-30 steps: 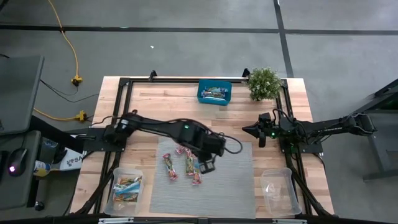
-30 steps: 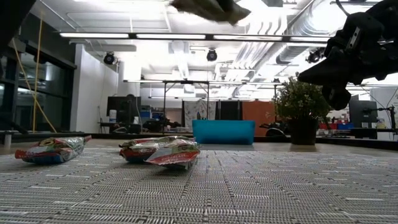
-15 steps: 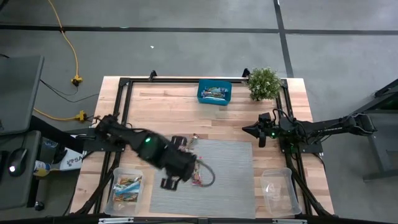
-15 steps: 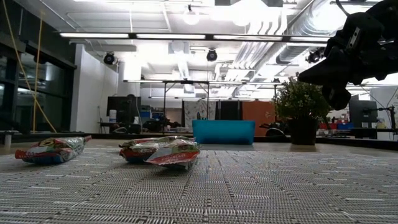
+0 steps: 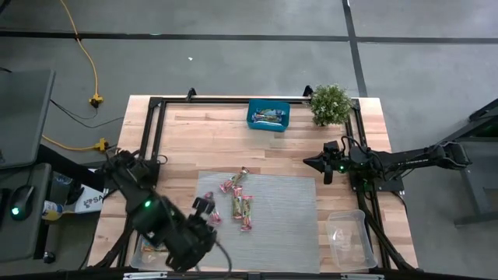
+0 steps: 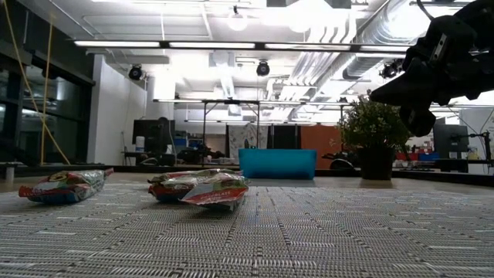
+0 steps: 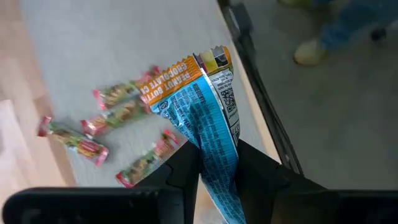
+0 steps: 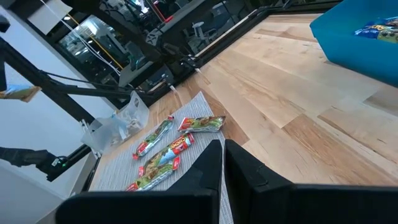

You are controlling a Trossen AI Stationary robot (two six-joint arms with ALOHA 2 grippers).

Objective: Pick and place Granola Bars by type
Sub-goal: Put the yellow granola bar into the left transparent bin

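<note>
My left gripper [image 7: 219, 177] is shut on a light blue granola bar [image 7: 202, 106] with an orange end. In the high view it hangs over the table's near-left part [image 5: 201, 211], beside the left clear tub [image 5: 140, 247], which the arm mostly hides. Several red and green bars [image 5: 240, 205] lie flat on the grey mat [image 5: 288, 225], and they also show in the low view [image 6: 204, 188] and the left wrist view [image 7: 118, 115]. My right gripper [image 5: 323, 167] [image 8: 222, 168] waits shut over the table's right side, touching nothing. My left gripper pinches the blue bar between its two fingers [image 7: 186, 171], which lie on the part of the wrapper [image 7: 217, 152] away from the orange end. The orange end [image 7: 180, 71] sticks out beyond the fingertips. The bar is lifted clear above the mat.
A teal box [image 5: 268, 116] holding wrapped bars and a potted plant [image 5: 330, 103] stand at the far edge. A second clear tub [image 5: 348, 237] sits at the near right. A black frame rail [image 5: 156, 140] runs round the wooden table. A person's shoes show on the floor in the left wrist view.
My left arm has swung from over the middle of the mat toward the table's near-left corner, over the left tub, carrying the blue bar with it. The bar has left the top of the low view. The bars on the mat have stayed put.
</note>
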